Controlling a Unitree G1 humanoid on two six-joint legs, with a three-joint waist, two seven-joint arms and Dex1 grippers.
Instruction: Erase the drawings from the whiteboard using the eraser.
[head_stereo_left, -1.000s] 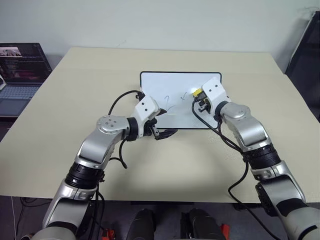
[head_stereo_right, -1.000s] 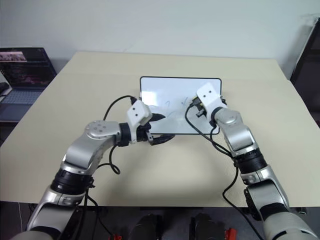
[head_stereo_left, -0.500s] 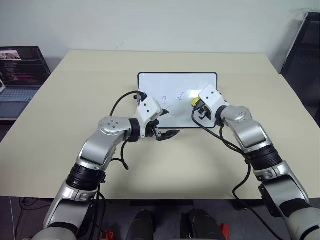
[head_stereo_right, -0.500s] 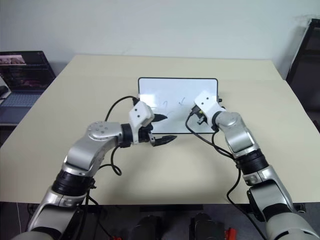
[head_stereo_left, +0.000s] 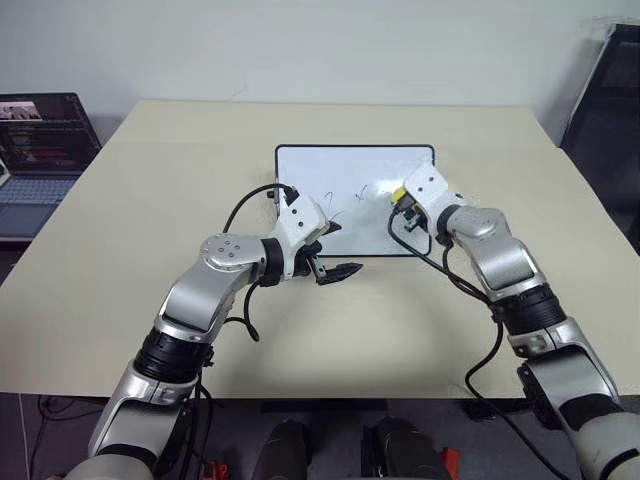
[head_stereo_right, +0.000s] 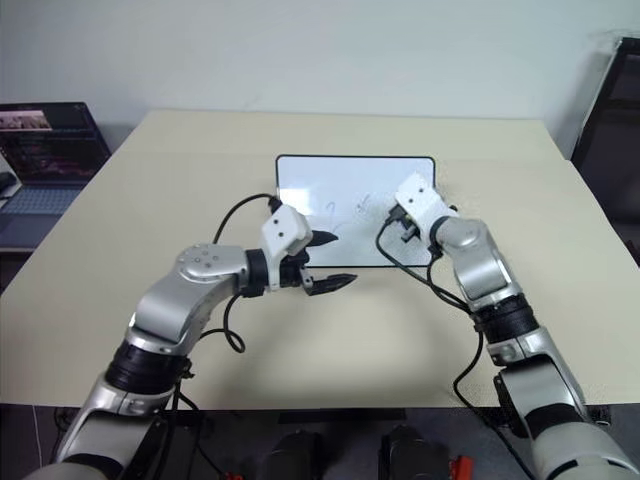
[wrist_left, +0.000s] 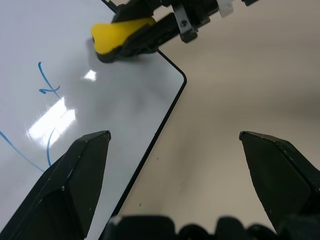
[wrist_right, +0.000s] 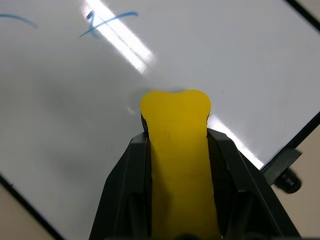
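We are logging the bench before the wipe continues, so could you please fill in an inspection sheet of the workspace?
Surface: beige table, bare apart from the board.
Job's things: whiteboard lying flat; blue drawings not yet wiped; yellow eraser near the board's right end.
Clutter: nothing seen.
Grippers: right gripper shut on the eraser; left gripper open over the board's near edge, holding nothing.
Cables: black cables loop from both wrists above the table.
Surroundings: open laptop at far left; dark panel at right; pale wall behind.
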